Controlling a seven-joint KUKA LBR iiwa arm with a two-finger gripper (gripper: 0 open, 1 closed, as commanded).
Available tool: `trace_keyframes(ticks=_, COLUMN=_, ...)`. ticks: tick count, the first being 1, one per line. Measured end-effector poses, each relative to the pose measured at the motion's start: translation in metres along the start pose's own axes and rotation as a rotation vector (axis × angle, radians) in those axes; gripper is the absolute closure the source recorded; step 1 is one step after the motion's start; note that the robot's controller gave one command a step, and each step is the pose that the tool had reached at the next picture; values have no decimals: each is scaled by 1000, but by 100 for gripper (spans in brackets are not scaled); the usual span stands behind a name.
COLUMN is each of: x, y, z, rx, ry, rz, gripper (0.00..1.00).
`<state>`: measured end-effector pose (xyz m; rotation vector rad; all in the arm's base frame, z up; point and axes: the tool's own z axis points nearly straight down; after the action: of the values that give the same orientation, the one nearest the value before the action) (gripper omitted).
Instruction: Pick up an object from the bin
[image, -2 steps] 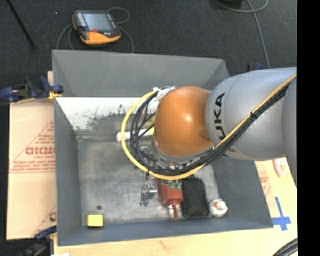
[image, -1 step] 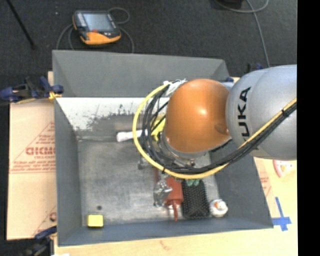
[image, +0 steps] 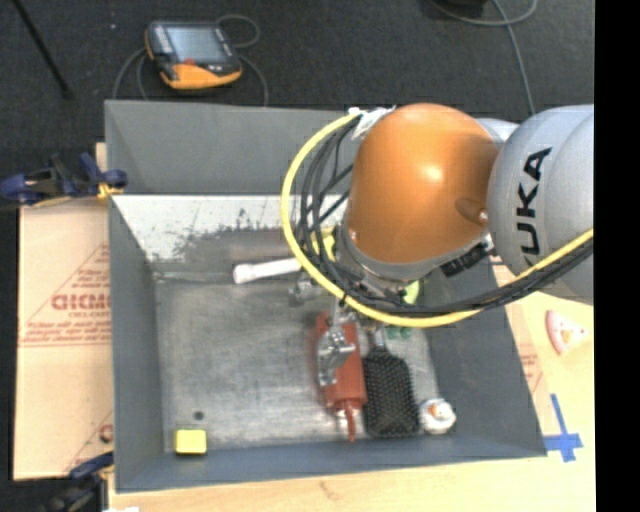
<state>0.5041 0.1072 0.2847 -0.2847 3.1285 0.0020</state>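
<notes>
My gripper (image: 336, 345) shows as a grey metal part below the orange cover, right over the upper end of a red tool (image: 343, 388) in the bin's right half. Whether it touches the tool I cannot tell. The red tool lies lengthwise, pointing toward the front wall. A black bristly brush (image: 388, 396) lies along its right side, touching it. A white stick (image: 264, 270) lies at the foot of the back wall, left of the gripper.
A small white and orange thing (image: 437, 414) sits in the front right corner beside the brush. A yellow block (image: 190, 441) lies in the front left corner. Green bits (image: 397, 333) show under the arm. The arm and its cover hide the bin's back right.
</notes>
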Motion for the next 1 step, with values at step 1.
trace_keyframes(ticks=1, x=-6, y=-31, z=4, rx=1, ry=-19, rz=21, gripper=0)
